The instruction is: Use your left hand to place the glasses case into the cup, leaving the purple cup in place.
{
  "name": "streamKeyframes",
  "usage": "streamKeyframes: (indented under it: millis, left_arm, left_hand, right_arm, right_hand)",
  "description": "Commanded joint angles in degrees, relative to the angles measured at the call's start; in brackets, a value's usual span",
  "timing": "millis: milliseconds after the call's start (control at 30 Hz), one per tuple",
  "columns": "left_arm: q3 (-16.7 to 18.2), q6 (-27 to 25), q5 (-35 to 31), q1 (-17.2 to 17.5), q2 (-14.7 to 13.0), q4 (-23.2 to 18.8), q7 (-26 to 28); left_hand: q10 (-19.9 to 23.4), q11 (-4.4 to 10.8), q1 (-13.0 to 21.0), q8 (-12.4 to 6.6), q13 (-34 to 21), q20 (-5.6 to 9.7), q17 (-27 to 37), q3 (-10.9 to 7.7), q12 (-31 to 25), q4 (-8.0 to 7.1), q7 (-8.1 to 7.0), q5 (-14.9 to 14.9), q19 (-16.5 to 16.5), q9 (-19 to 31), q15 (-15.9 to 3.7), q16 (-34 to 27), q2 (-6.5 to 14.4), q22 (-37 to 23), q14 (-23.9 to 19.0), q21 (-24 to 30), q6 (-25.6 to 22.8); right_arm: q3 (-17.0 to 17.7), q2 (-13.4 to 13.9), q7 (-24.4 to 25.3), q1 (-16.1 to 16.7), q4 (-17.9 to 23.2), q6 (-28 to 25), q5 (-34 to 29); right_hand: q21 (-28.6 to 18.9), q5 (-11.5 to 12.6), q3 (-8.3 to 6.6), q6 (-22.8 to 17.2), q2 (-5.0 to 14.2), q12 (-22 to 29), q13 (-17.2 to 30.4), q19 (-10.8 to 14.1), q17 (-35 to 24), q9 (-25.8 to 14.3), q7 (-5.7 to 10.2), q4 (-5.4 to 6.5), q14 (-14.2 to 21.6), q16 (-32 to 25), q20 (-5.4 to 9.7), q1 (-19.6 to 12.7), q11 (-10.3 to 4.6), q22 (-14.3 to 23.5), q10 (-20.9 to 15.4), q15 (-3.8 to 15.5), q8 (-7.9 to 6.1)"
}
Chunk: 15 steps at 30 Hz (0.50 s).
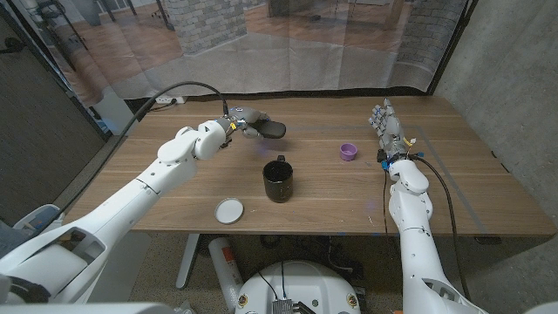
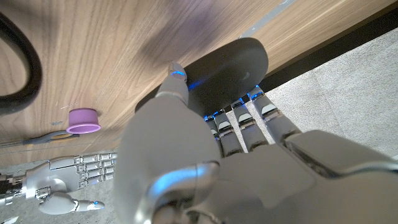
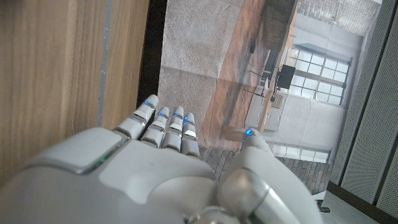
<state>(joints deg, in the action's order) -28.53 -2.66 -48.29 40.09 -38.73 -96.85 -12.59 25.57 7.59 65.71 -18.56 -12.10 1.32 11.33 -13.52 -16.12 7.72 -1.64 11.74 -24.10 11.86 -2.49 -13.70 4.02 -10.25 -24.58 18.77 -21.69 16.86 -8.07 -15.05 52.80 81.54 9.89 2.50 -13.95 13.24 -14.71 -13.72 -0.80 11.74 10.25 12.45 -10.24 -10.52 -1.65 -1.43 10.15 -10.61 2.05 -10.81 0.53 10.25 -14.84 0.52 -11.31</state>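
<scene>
Dark grey glasses case (image 1: 272,129) up off wooden table (image 1: 471,187) — left hand (image 1: 241,121) clamps it, thumb on one side, fingers (image 2: 264,115) on other, arm stretched out over table. No readable writing anywhere. Case hangs behind black cup (image 1: 278,180), apart from it. Purple cup (image 1: 349,152) stands to cup's right; white lid (image 1: 229,210) near front edge. Right hand (image 1: 384,120) by right side, fingers straight and apart, holding nothing. Printed backdrop picturing brick pillar behind.

Dark glasses case (image 1: 272,129) held above table, apparently behind black cup (image 1: 278,180).
</scene>
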Motion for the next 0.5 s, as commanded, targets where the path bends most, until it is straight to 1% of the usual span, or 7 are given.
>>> streamKeyframes:
  millis: [33,233,500]
  left_arm:
    - [2.53,-0.38,0.15,2.51,-1.66,-3.17,0.18]
    - [3.59,-0.12,0.72,3.49,-1.89,-4.37,0.55]
    - [4.01,0.54,0.31,4.11,-2.13,-6.37,0.44]
  left_hand:
    - [0.64,0.09,0.35,0.19,-0.21,0.04,0.12,-0.41,0.18,-0.45,0.01,-0.21,0.11,0.2,-4.5,0.38,0.56,-0.34,-0.26,-0.25,-0.76]
    - [0.91,0.19,0.34,0.22,-0.22,0.09,0.12,-0.39,0.21,-0.47,-0.11,-0.27,0.07,0.21,-4.46,0.41,0.57,-0.34,-0.44,-0.3,-0.95]
    - [0.99,0.14,0.31,0.27,-0.24,0.14,0.11,-0.35,0.35,-0.51,-0.06,-0.35,0.02,0.21,-4.48,0.49,0.57,-0.35,-0.56,-0.37,-1.19]
  right_arm:
    - [-0.31,-0.05,0.2,-0.29,-0.18,0.38,0.01]
    - [-0.3,-0.06,0.27,-0.18,0.01,0.25,0.12]
    - [-0.24,0.02,0.13,-0.03,0.17,0.37,0.35]
  right_hand:
    - [0.32,-0.04,-0.01,-0.39,0.59,0.24,0.13,0.42,-0.27,-0.21,0.17,-0.27,0.42,-0.35,1.12,-0.04,-0.07,0.3,-0.43,-0.08,0.08]
    - [0.35,-0.05,0.01,-0.38,0.61,0.24,0.13,0.49,-0.27,-0.21,0.15,-0.28,0.49,-0.35,1.13,-0.03,-0.05,0.31,-0.46,-0.05,0.09]
    - [0.41,-0.06,0.03,-0.37,0.63,0.24,0.13,0.52,-0.28,-0.21,0.17,-0.31,0.6,-0.37,1.14,-0.01,-0.08,0.31,-0.5,0.04,0.1]
